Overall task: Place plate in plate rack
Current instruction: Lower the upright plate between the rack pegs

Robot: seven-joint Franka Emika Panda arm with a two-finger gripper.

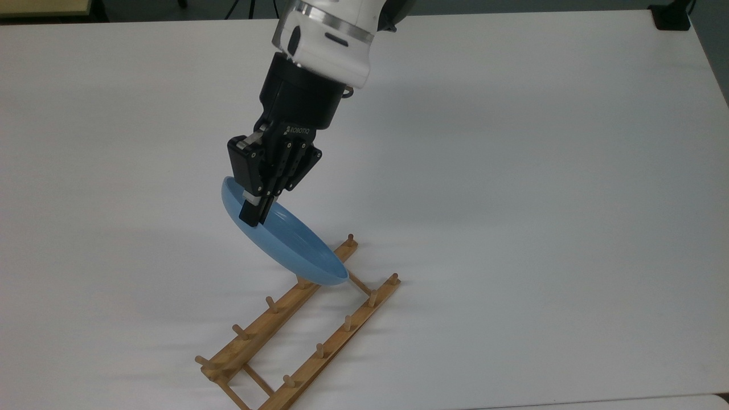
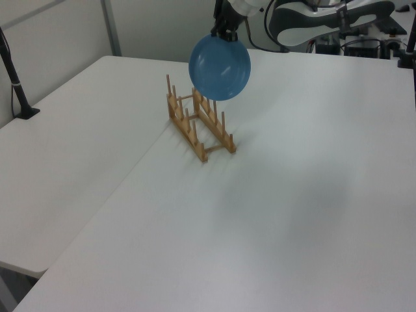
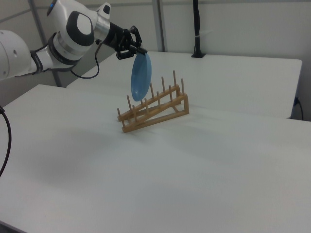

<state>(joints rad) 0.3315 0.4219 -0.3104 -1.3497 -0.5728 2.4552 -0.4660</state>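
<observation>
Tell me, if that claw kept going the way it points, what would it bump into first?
Probably the plate rack. The gripper, shut on the plate, points down at the rack's far end in the right view; the plate's lower edge would likely meet the pegs first.

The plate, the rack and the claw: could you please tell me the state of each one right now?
plate: held on edge by its rim, hanging above one end of the rack, not yet slotted.
plate rack: on the table, holding nothing.
claw: shut on the plate's upper rim.
</observation>
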